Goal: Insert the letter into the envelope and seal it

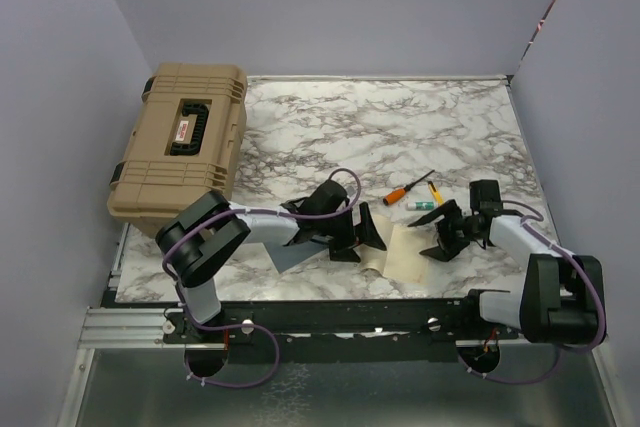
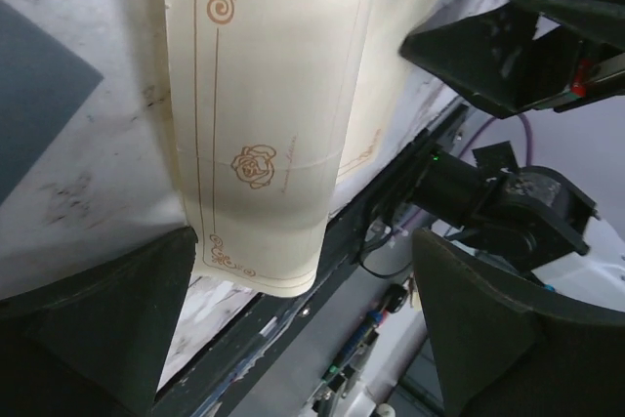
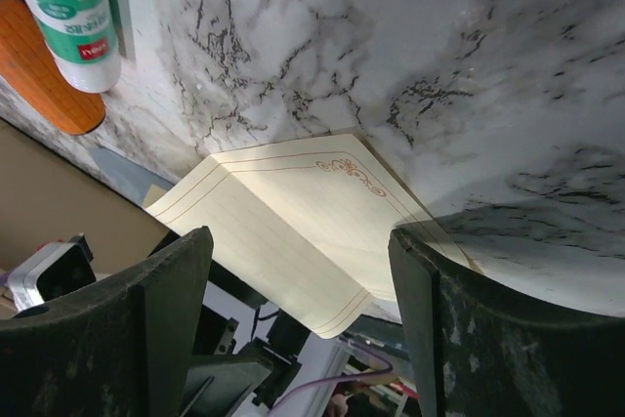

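Left gripper [image 1: 357, 235] wide open, holds nothing. Right gripper [image 1: 445, 233] open too, holds nothing. Letter [image 1: 402, 253] lies between them at near edge of worktop [image 1: 400, 127], one end seems to curl up. Envelope [image 1: 288, 257] flat near it, under my left arm, not touching letter. Further back, glue stick [image 1: 425, 205]. Letter not in envelope yet. Nothing sealed. I think every step is left.

Layout: letter [image 1: 405, 252] partly raised off table [image 1: 400, 127], between left gripper [image 1: 362, 240] and right gripper [image 1: 447, 234].
Envelope [image 1: 290, 255] left of left gripper, partly under that arm; glue stick [image 1: 423, 206] and screwdriver [image 1: 405, 189] just behind right gripper; case [image 1: 180, 152] far back-left.
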You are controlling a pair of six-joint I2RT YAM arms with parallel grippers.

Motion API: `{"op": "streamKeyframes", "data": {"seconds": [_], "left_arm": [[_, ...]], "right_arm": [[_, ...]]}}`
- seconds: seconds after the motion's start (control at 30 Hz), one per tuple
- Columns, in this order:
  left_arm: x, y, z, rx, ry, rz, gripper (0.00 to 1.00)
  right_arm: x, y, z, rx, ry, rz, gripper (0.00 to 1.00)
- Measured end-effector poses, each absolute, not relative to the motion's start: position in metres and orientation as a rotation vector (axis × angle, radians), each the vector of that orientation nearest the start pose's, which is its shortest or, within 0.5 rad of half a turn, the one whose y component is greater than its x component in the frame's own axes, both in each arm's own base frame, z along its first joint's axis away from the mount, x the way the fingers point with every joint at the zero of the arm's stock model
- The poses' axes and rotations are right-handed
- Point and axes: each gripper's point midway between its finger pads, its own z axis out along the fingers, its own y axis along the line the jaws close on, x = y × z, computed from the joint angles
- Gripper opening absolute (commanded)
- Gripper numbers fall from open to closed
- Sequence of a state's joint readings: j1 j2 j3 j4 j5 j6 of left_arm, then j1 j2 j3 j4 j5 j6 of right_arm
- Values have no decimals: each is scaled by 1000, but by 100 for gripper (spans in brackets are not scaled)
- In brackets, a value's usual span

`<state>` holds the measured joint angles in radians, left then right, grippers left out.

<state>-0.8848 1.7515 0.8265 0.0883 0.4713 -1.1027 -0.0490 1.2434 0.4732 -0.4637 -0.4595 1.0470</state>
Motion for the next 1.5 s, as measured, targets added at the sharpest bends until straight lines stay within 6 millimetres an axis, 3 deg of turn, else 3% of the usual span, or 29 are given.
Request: {"op": "streamKeyframes", "data": {"seconds": [0.13, 0.4, 0.83, 1.27, 1.5], "left_arm": [[162, -384, 48, -91, 2788, -1411, 96], [166, -384, 55, -89, 2617, -1476, 99], [194, -391, 70, -233, 2416, -1591, 95], [198, -415, 129, -257, 2242, -1906, 93], [199, -414, 132, -317, 2227, -1945, 93]], "right_arm": [[205, 107, 26, 1435, 2612, 901, 78], [197, 114, 26, 1428, 2647, 963, 78], [193, 119, 24, 1455, 2675, 1010, 78], [189, 123, 21, 1478, 2699, 1042, 78], [187, 123, 19, 1478, 2716, 1036, 74]]}}
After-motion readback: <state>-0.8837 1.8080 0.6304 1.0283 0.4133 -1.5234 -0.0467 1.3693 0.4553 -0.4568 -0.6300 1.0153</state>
